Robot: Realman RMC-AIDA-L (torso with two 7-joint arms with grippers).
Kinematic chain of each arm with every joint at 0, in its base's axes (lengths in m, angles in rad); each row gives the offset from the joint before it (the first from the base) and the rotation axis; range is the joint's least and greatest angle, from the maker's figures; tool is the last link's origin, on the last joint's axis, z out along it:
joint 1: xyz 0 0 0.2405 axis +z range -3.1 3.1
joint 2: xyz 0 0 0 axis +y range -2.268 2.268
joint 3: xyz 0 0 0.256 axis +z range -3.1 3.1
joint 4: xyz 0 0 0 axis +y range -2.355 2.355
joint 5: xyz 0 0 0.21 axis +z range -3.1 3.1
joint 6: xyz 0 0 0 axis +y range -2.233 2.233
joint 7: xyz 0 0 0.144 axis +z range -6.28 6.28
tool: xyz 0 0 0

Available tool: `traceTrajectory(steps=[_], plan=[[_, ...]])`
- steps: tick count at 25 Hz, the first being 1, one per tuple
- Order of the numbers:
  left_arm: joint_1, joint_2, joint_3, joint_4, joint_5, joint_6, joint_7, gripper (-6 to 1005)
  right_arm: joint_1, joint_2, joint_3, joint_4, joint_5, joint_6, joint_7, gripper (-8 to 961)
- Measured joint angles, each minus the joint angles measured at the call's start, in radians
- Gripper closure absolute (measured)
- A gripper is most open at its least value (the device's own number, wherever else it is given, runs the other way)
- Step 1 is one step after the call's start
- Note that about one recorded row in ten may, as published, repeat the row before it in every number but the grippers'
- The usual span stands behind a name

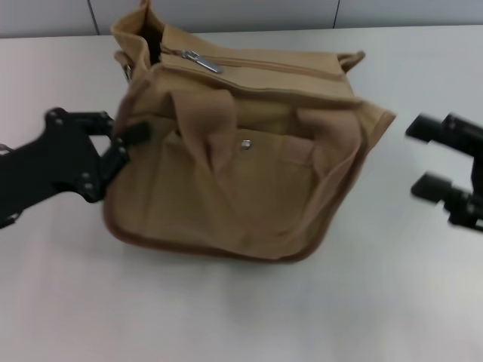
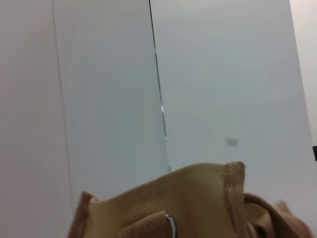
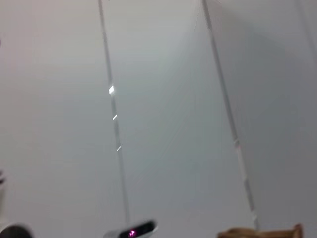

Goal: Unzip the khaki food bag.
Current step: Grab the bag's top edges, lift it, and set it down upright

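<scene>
Right now the bag sits mid-table, front pocket facing the robot, snap at centre of its front. Zip runs along the top, from abt 10 o'clock out to 2 o'clock of the bag; silver pull lies near the 10 o'clock end, and a dark gap shows just beyond it at the corner, so the top looks a bit open there, w/ most of the zip closed by my read.

Left gripper is at 9 o'clock of the bag, fingers pressed at the side seam; they look clenched on the fabric edge, tho the contact is partly hidden. Right gripper hangs at 3 o'clock, well apart from the bag, two fingers spread, grasping nothing.

Step in hand, as I judge it: brace w/ left, bring right over to the pull. To do it well:
- keep the left hold firm & low so the soft body doesn't slide or fold when the pull is tugged
- come down on the pull from above, pinch the tab flat, not the teeth
- drag along the zip line, not upward, else the bag lifts
- watch the handles, they flop over the front and could snag a finger.

Left wrist view shows only the bag's top edge & a metal ring against the wall. No brand, label or writing readable anywhere.
</scene>
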State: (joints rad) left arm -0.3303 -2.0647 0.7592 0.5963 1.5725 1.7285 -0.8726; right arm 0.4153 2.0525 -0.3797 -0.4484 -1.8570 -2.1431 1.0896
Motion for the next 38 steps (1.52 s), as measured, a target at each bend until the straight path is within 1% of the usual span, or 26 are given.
traceTrajectory(steps=[3,4,7,8,9,10,11,12,15,17,18,19,20,22,23,24,25,29,35,38], plan=[[-0.007,0.000,-0.042,0.001,0.000,0.025,0.028,937,0.004,0.000,0.043,0.024,0.000,0.001,0.012,239],[-0.023,0.004,-0.051,0.005,0.000,0.033,0.038,937,0.007,0.000,0.067,0.047,0.001,0.009,0.015,239],[-0.057,0.008,-0.053,0.028,0.000,0.037,0.043,936,0.007,0.003,0.076,0.061,0.001,0.032,0.015,239],[-0.057,0.008,-0.053,0.028,0.000,0.037,0.043,936,0.007,0.003,0.076,0.061,0.001,0.032,0.015,239],[-0.093,0.013,-0.052,0.055,0.002,0.038,0.043,935,0.007,0.010,0.077,0.063,0.001,0.055,0.015,239],[-0.093,0.013,-0.052,0.055,0.002,0.038,0.043,935,0.007,0.010,0.077,0.063,0.001,0.055,0.015,240],[-0.125,0.023,-0.048,0.079,0.004,0.054,0.037,935,0.008,0.014,0.078,0.068,0.001,0.068,0.016,240],[-0.125,0.023,-0.048,0.079,0.004,0.054,0.037,934,0.009,0.015,0.078,0.074,0.001,0.076,0.017,240],[-0.147,0.031,-0.052,0.113,0.002,0.114,0.034,933,0.011,0.016,0.078,0.090,0.003,0.094,0.017,240],[-0.147,0.029,-0.053,0.129,0.000,0.159,0.037,933,0.016,0.019,0.078,0.100,0.004,0.105,0.017,240],[-0.143,0.022,-0.050,0.132,0.000,0.168,0.046,933,0.018,0.019,0.078,0.106,0.004,0.112,0.018,240],[-0.129,0.008,-0.035,0.133,0.008,0.171,0.081,932,0.021,0.022,0.076,0.121,0.004,0.135,0.018,240],[-0.129,0.008,-0.035,0.133,0.008,0.171,0.081,932,0.021,0.022,0.076,0.121,0.004,0.135,0.018,240],[-0.109,-0.005,-0.003,0.113,0.014,0.162,0.140,931,0.023,0.024,0.072,0.131,0.004,0.159,0.018,240],[-0.100,-0.006,0.016,0.096,0.014,0.157,0.171,931,0.026,0.025,0.070,0.135,0.003,0.171,0.018,240],[-0.090,-0.007,0.043,0.050,0.009,0.150,0.221,931,0.032,0.025,0.061,0.141,-0.003,0.187,0.014,240],[-0.090,-0.007,0.043,0.050,0.009,0.150,0.221,930,0.032,0.025,0.061,0.141,-0.003,0.187,0.014,239],[-0.085,-0.009,0.048,-0.030,0.008,0.138,0.288,929,0.042,0.027,0.017,0.143,-0.008,0.197,0.011,242],[-0.081,-0.009,0.055,-0.049,0.008,0.125,0.305,927,0.042,0.026,-0.023,0.139,-0.009,0.190,0.009,250],[-0.081,-0.010,0.062,-0.053,0.007,0.124,0.306,926,0.047,0.025,-0.091,0.131,-0.009,0.181,-0.005,255]])
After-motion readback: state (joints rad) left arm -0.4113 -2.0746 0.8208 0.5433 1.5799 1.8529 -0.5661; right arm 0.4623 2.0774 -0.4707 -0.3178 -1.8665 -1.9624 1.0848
